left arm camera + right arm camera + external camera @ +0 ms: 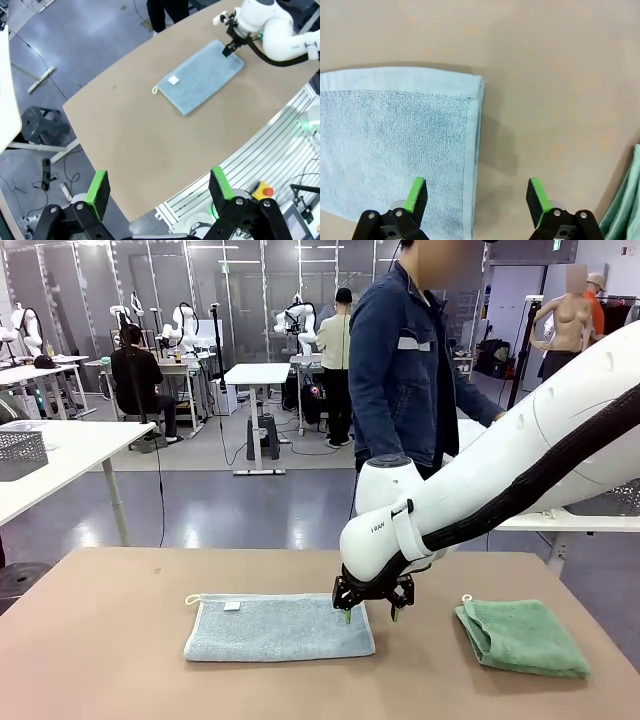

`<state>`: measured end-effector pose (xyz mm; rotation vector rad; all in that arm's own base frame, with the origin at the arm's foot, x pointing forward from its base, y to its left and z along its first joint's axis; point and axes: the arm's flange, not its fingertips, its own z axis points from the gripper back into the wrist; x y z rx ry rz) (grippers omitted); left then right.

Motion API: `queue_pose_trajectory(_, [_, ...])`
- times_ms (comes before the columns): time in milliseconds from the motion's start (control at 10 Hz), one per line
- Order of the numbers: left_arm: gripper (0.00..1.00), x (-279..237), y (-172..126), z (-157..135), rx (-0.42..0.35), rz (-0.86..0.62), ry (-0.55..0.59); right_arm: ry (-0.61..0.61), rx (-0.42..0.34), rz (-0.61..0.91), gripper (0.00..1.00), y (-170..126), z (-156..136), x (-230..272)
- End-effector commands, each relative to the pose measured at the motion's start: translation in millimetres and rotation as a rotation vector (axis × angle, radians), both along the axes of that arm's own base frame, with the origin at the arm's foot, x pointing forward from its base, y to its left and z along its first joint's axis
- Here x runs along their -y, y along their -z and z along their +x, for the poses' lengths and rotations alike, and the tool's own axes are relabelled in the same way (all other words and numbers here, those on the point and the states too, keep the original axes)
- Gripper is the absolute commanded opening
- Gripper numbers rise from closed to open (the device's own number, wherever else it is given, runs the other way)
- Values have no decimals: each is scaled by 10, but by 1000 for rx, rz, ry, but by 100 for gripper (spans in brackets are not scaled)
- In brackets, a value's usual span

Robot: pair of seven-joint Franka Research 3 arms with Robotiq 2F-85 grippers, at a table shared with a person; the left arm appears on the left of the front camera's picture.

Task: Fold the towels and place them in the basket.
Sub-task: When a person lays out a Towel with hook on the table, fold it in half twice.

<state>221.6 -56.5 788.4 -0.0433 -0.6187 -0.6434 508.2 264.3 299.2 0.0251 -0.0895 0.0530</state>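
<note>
A pale blue-grey towel [278,627] with a white label lies folded in half on the brown table; it also appears in the left wrist view [200,77] and the right wrist view [395,150]. A folded mint green towel [522,637] rests at the table's right; its edge shows in the right wrist view [625,210]. My right gripper [372,615] hangs open just above the blue-grey towel's right end, one finger over the cloth, one over bare table [477,197]. My left gripper [159,187] is open, high above the table's near-left corner. The basket is on the white table at the far left.
A person in a denim jacket [405,360] stands at the table's far side behind my right arm. The brown table [100,640] has bare room at its left and front. Off the table's near side lie a white slatted surface and a red button [265,191].
</note>
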Motion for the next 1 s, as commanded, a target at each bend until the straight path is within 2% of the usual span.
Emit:
queue_pose_trajectory(0, [100,-29,-43,-89,-3,-1,-48,34,5,-33,100,26,42,-109])
queue_pose_trajectory(200, [100,-44,-34,-61,12,-9,-8,37,5,-33,100,57,53,-119])
queue_pose_trajectory(700, [100,-44,-34,-61,12,-9,-8,22,-5,5,100,110,42,-152])
queue_pose_trajectory(800, [100,-44,-34,-61,12,-9,-8,13,-10,15,67,119,37,-150])
queue_pose_trajectory(900, [100,-44,-34,-61,12,-9,-8,12,-21,25,45,142,34,-134])
